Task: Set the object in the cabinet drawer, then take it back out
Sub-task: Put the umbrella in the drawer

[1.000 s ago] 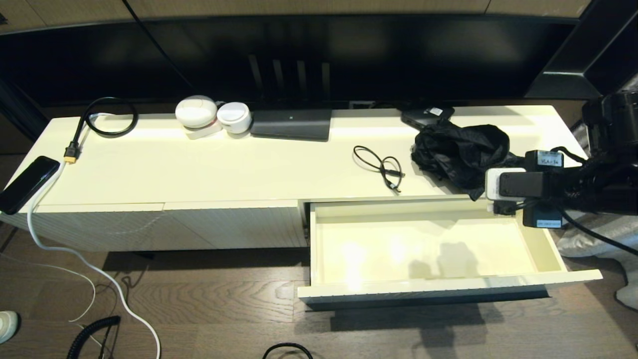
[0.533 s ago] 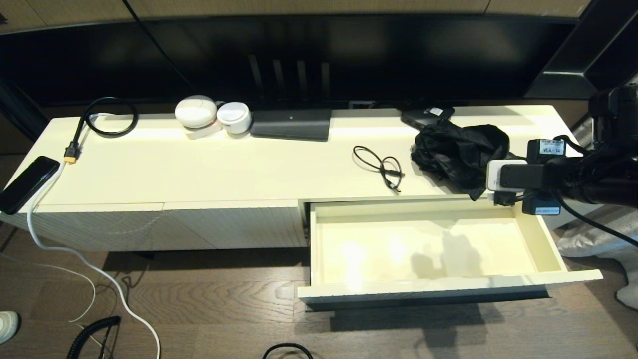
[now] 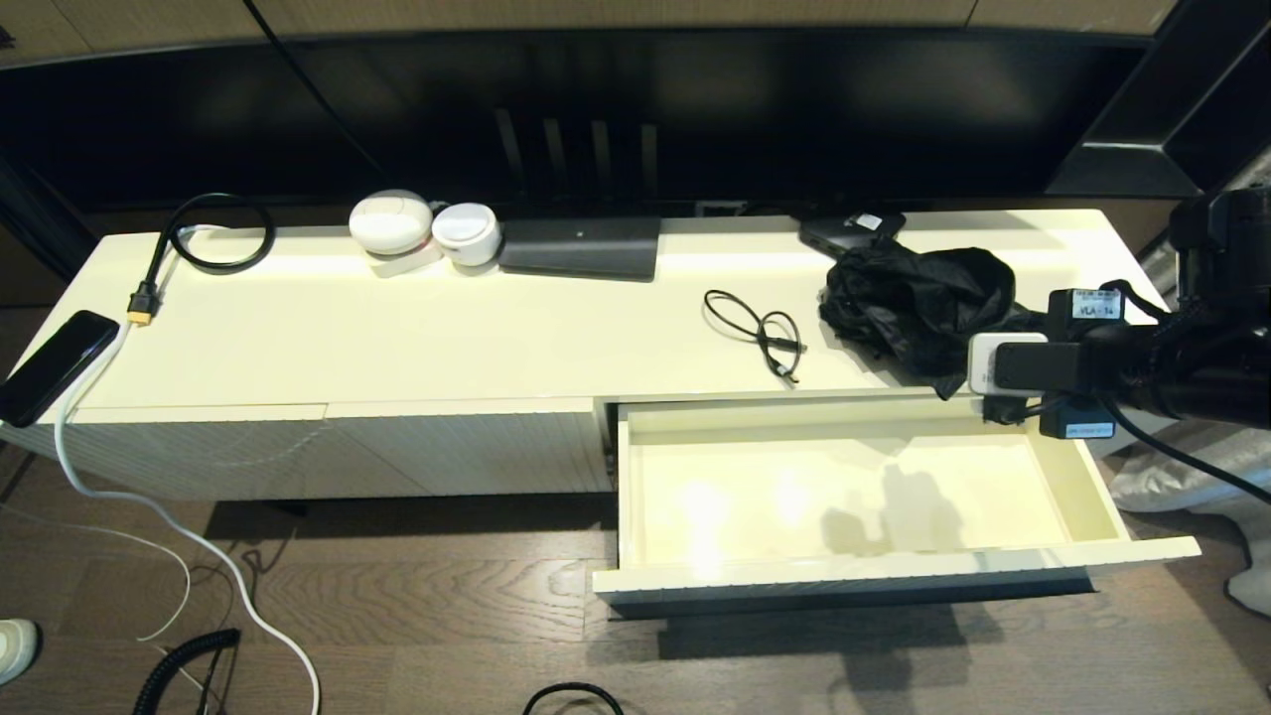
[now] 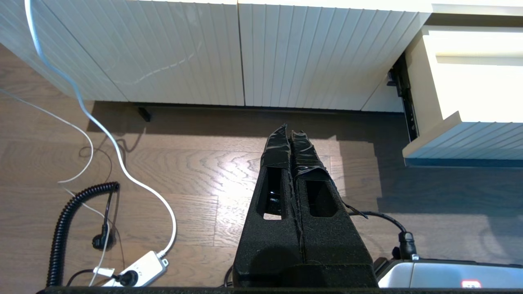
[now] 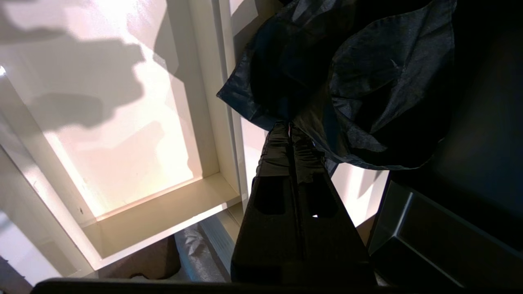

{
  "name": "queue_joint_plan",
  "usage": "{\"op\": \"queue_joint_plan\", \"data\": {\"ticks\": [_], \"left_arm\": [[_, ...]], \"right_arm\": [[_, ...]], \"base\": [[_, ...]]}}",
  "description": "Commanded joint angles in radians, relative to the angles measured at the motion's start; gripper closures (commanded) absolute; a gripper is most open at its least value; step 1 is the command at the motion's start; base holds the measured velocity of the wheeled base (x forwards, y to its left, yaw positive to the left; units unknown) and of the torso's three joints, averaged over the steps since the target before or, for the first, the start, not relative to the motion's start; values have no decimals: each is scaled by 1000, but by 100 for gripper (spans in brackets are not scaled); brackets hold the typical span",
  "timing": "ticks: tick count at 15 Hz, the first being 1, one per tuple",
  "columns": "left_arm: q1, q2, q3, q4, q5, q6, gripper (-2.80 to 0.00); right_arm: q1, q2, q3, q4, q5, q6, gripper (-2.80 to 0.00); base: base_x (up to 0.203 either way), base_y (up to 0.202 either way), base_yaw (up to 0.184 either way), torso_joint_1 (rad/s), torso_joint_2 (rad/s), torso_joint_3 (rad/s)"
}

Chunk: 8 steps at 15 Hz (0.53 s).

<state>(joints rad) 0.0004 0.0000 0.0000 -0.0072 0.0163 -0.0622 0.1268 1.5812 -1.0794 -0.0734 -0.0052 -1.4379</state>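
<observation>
The cabinet drawer stands pulled out at the right, and its cream interior holds nothing. Its handle is out of view. A crumpled black cloth lies on the cabinet top just behind the drawer's right end. My right arm's wrist hovers over the drawer's back right corner. My right gripper is shut, with the edge of the black cloth at its tips and draped over one finger. My left gripper is shut on nothing, parked low over the floor before the ribbed panels.
On the cabinet top are a looped black cable, a dark flat box, two white round devices and a phone at the left end. White and coiled black cables and a power strip lie on the floor.
My right wrist has barely moved. The cloth and drawer look unchanged.
</observation>
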Motion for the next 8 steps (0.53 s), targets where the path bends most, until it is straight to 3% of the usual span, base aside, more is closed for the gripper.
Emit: {"op": "queue_joint_plan", "data": {"ticks": [1,2,8], "left_arm": [[0,0,0,0,1,-1,0],[1,0,1,0,1,-1,0],[0,0,0,0,1,-1,0]], "right_arm": [[1,-21,11,-3,5,-6,0],[1,-28,19,0,12,-7,-280],[-4,19,-28,-2,15,-1,-280]], "base": [[0,0,0,0,0,0],[0,0,0,0,0,0],[0,0,0,0,0,0]]}}
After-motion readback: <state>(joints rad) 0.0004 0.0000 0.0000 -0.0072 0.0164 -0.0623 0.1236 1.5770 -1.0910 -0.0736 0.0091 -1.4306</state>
